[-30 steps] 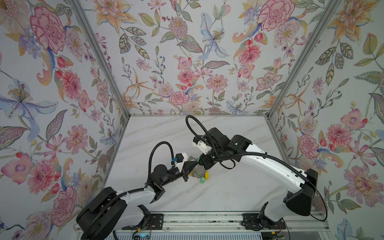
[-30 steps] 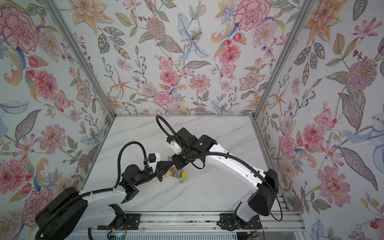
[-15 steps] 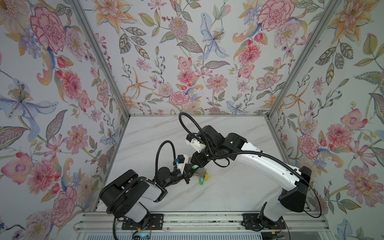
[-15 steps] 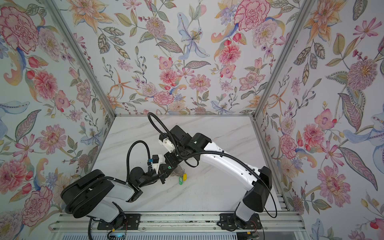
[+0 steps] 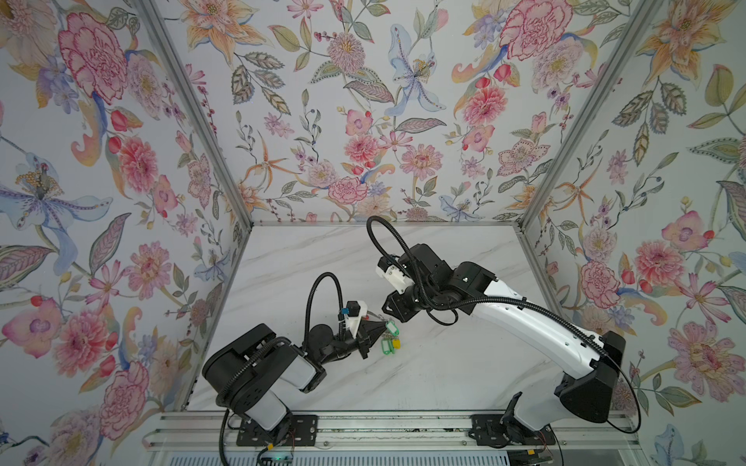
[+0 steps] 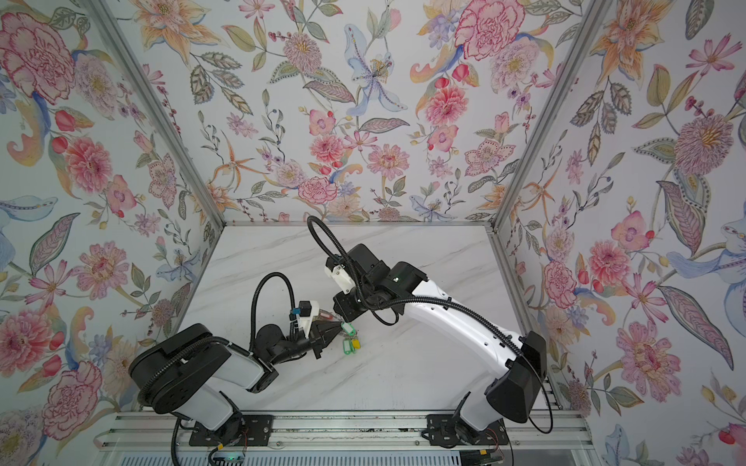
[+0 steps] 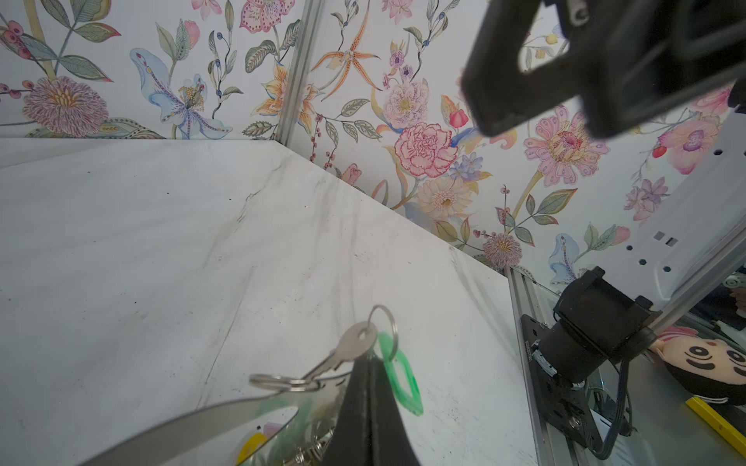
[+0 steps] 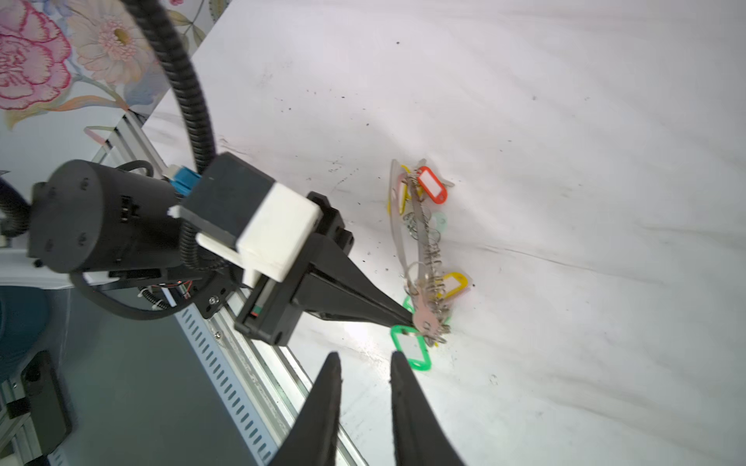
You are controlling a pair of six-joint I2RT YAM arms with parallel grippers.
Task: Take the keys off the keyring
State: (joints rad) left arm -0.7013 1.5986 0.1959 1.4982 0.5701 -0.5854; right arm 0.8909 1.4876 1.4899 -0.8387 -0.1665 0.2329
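The keyring (image 8: 405, 246) hangs on edge over the marble table, a flat grey hoop hung with keys on small wire rings. Its tags are red (image 8: 432, 189), yellow (image 8: 453, 284) and green (image 8: 411, 349). My left gripper (image 8: 412, 320) is shut on the hoop's near rim. In the left wrist view its closed fingers (image 7: 367, 403) pinch beside one silvery key (image 7: 350, 349), a green tag (image 7: 400, 375) and the hoop (image 7: 193, 423). My right gripper (image 8: 363, 357) is open and empty, just short of the green tag. In both top views the bunch (image 5: 389, 337) (image 6: 350, 339) lies between the two grippers.
The aluminium rail (image 8: 242, 387) along the table's front edge runs well clear of my right gripper. Floral walls enclose the table (image 5: 444, 363) on three sides. A plush toy (image 7: 710, 363) lies beyond the table edge, next to the right arm's base (image 7: 593, 322).
My right gripper has opened and drawn back a little from the bunch. The left gripper has stayed shut on the keyring while its arm shifted.
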